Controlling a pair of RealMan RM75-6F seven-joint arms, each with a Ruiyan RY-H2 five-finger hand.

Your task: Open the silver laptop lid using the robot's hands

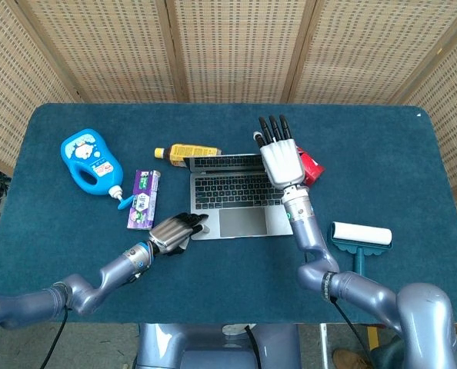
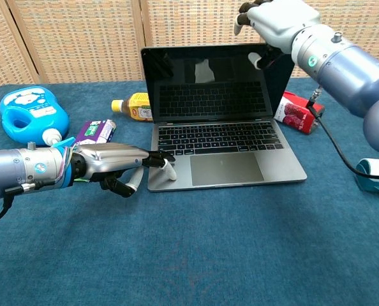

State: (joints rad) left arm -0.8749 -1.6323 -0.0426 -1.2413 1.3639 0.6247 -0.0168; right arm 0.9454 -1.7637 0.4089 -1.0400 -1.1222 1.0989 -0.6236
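My left hand (image 2: 116, 164) lies flat on the table with its fingertips (image 2: 157, 158) pressing on the front left corner of the silver laptop (image 2: 222, 164). The fingers are stretched out together, holding nothing, just pinning the base so it doesn't lift or slide while the lid goes up.

The laptop sits in the middle of the blue table (image 1: 413, 161), keyboard facing me. Its lid (image 2: 215, 83) stands upright, maybe tipped a touch past vertical, dark screen showing. That looks like a working angle, so I judge the job nearly done.

My right hand (image 2: 274, 19) is up at the lid's top right corner. In the chest view the fingers reach out straight above the top edge and the thumb comes in on the screen side, so it reads as pushing the lid back, though I can't be sure where it makes contact. From the head view the same hand (image 1: 281, 157) looks flat with fingers straight and side by side.

Behind the lid lie a yellow bottle (image 1: 184, 150) on the left and a red bottle (image 2: 297, 112) on the right, close to my right wrist. If I push further, the lid could tip into them. A blue jug (image 1: 90, 161), a purple box (image 1: 144, 196) and a lint roller (image 1: 359, 237) sit well clear.
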